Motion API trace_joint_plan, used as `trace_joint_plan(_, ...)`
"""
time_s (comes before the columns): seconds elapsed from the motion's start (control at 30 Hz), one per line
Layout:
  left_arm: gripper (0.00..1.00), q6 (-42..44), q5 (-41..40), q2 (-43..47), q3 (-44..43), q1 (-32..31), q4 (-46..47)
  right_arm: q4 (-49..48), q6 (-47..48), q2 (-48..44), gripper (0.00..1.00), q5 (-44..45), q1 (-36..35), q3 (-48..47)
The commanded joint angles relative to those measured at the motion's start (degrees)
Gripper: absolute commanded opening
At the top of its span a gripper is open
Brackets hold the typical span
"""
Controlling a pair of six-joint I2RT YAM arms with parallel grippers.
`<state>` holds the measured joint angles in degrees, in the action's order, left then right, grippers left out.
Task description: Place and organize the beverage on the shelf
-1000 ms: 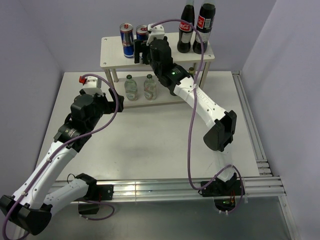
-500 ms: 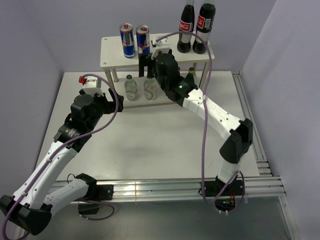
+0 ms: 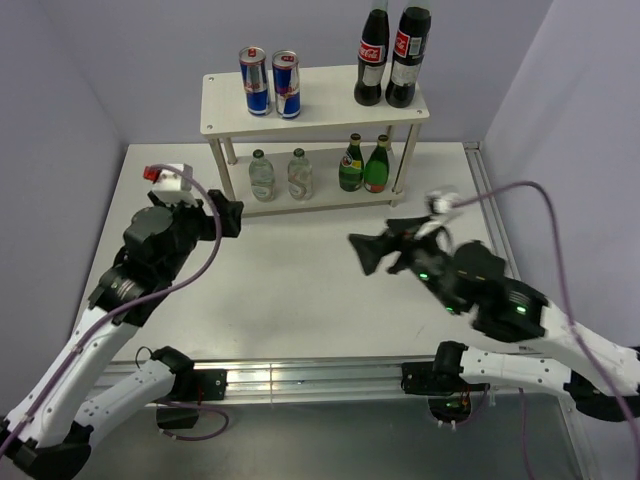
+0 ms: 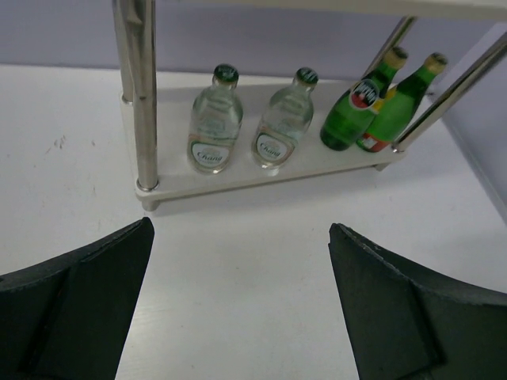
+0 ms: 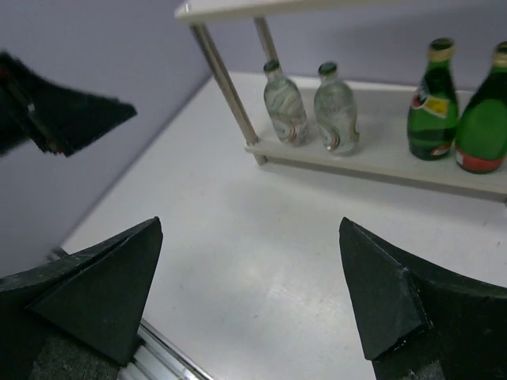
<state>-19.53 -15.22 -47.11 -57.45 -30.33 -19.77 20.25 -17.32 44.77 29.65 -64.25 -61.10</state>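
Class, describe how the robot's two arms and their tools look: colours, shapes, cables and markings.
The left arm and right arm have white links with black joints. A purple cable loops along each. The left tool and right tool are black with wedge-shaped fingers. A white block with a red tip sits on the left wrist; small green lights glow on the right arm.

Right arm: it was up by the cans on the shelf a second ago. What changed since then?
The right claw came away from the blue-and-silver cans on the top board of the shelf and swung back toward its base. It now hangs open over the table. The left claw shifted slightly, open as before. The cans and all the bottles stayed put.
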Motion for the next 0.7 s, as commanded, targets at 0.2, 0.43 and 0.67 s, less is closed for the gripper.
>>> trace_joint_plan(0.2, 0.99, 3.4, -1.2, 13.4, 1.6, -0.3, -0.5, 17.3, -0.9, -22.1, 1.0, 12.5, -1.0, -0.8)
trace_joint_plan(0.43, 0.99, 2.9, -0.6, 16.0, 5.5, -0.3, 1.3, 19.7, -0.2, -23.9, 1.0, 14.8, -0.9, -1.4)
trace_joint_plan(0.67, 0.99, 3.1, -2.9, 16.2, 5.6, -0.3, 1.0, 18.0, 0.7, -26.9, 1.0, 14.9, -0.9, 0.9)
